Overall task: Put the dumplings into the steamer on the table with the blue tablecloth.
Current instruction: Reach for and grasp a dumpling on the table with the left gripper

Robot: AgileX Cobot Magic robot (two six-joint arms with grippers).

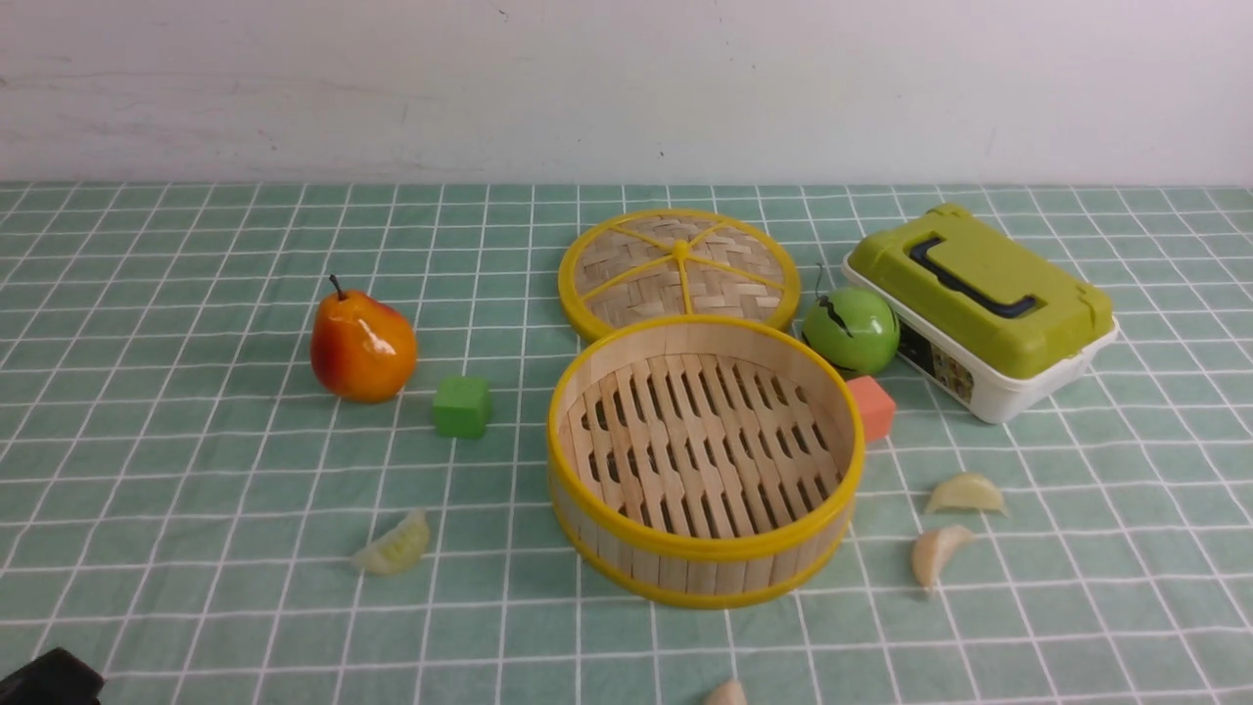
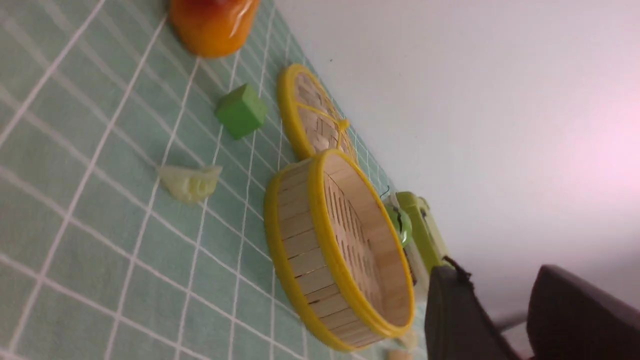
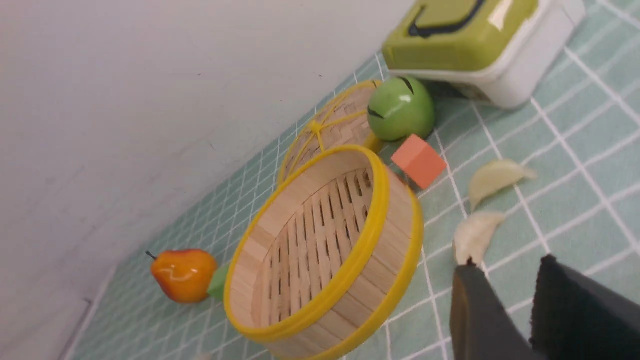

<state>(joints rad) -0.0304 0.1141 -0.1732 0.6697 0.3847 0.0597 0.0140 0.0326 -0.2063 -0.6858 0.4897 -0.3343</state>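
Pale wall backs a desk under a green cloth with a white grid.

Front view: this one alone takes in all four dumplings, each lying on the cloth outside the empty steamer. The left dumpling lies on the left fingers' side of the steamer. The far right dumpling and near right dumpling lie close together on the right fingers' side. The front dumpling is cut by the near edge. Behind the steamer rests the lid. An apple, orange cube and box sit toward the right fingers' side, a pear and green cube toward the left. A dark fingertip shows in the bottom-left corner.

Left wrist view: the left fingers stand apart with bare wall showing between them, gripping nothing. The steamer is the nearest thing to them. The left dumpling lies well apart from them.

Right wrist view: the right fingers are parted by a narrower gap with nothing in it. One fingertip overlaps the end of the near right dumpling; I cannot tell whether they touch. The far right dumpling lies a little past it, and the steamer stands beside the fingers, its slatted floor bare.
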